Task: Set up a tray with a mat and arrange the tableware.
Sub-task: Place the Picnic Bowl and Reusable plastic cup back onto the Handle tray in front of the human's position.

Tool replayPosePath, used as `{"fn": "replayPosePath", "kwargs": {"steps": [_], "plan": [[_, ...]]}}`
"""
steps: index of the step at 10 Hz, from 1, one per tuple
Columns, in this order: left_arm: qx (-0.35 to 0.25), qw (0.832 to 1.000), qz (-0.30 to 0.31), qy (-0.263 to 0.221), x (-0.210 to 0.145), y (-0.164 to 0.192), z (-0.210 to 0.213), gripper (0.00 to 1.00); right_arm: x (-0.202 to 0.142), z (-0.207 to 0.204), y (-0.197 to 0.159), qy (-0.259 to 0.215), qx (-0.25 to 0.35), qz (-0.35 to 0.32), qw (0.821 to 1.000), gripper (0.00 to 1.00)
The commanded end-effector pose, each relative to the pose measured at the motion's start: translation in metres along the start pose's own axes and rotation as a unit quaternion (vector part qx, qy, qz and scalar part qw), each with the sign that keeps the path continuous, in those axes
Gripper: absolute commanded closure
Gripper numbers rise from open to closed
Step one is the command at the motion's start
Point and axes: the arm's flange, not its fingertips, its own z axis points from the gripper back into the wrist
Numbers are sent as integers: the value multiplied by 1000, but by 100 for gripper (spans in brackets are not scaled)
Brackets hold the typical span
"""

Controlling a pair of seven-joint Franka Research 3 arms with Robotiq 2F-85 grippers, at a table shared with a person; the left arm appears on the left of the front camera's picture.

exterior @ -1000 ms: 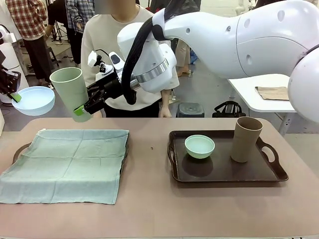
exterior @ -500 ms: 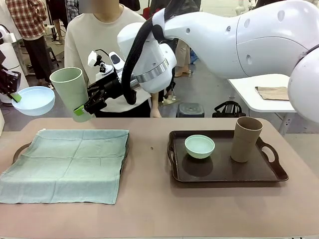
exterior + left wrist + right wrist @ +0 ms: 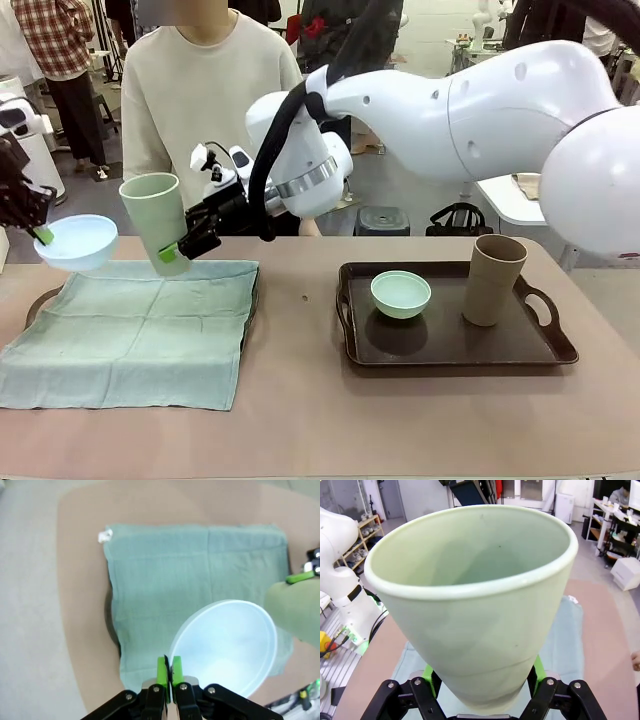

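The left gripper [image 3: 169, 664] hangs above the mat's [image 3: 130, 330] far left corner, its jaws pinched tight on the rim of the blue bowl [image 3: 78, 240]. The right gripper [image 3: 172, 250] clamps the base of the green tumbler [image 3: 158, 215], which is tilted over the mat's far edge, just right of that bowl. Well right of the mat, a dark tray [image 3: 450, 352] carries the mint bowl [image 3: 400, 293] and the tan tumbler [image 3: 493, 278]. A person [image 3: 205, 90] stands beyond the mat.

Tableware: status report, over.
Grips: left gripper shut on blue bowl rim, right gripper on green tumbler, both above mat. On tray: mint bowl, brown tumbler. Held pieces close together.
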Motion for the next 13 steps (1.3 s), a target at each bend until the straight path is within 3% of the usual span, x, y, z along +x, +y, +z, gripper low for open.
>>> {"fn": "replayPosePath", "kwargs": {"steps": [1, 5, 8, 9, 13], "plan": [[-5, 1000, -7, 5, 0, 6, -16, 96, -10, -1, 4, -33, 5, 2, 999, 19], [-41, 999, 4, 16, 2, 20, -63, 96, -49, -15, 9, -22, 31, -16, 999, 19], [-31, 999, 24, 11, 9, 19, -67, 96, -61, -20, 12, 24, 11, -11, 1000, 19], [-26, 999, 14, 26, 3, 22, -67, 96, -55, -23, 4, -4, 29, -22, 999, 19], [-25, 999, 22, 31, 5, 22, -79, 96, -63, -24, 3, 0, 35, -20, 999, 19]]}}
